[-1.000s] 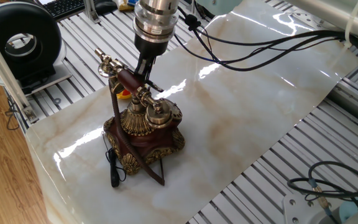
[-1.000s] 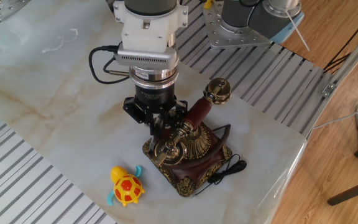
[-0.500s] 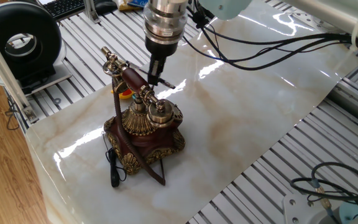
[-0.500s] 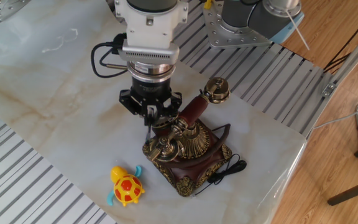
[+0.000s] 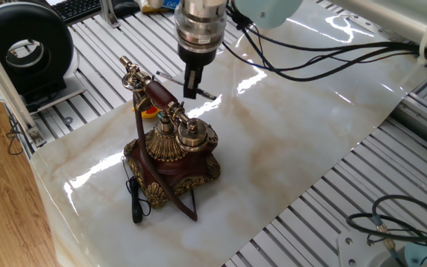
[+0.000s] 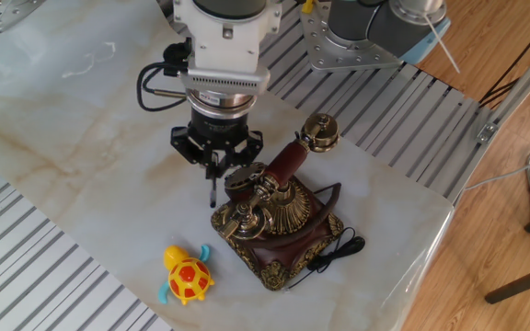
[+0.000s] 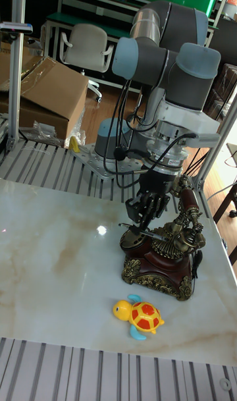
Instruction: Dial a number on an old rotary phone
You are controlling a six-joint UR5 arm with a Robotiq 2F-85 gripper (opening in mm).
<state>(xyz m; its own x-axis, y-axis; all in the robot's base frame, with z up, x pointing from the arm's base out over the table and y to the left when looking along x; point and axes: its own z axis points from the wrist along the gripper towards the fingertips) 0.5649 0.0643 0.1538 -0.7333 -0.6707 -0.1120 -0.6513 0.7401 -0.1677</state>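
Drawn back from the dial since a second ago, the gripper (image 6: 213,175) now hangs above and just beside the old rotary phone (image 6: 279,223), on its far side in the other fixed view. That phone stands on the marble sheet (image 6: 81,119) near its right edge, its handset (image 5: 154,93) resting across the tall cradle and its black cord (image 5: 134,200) trailing off the base. Pinched between the fingers is a slim pen (image 7: 141,230), jutting sideways with its tip clear of the dial in the tall fixed view. I judge the pen serves as a dialling stylus; whether any digit is done cannot be read, and dialling likely remains. A yellow toy turtle (image 6: 186,275) lies near the phone's base.
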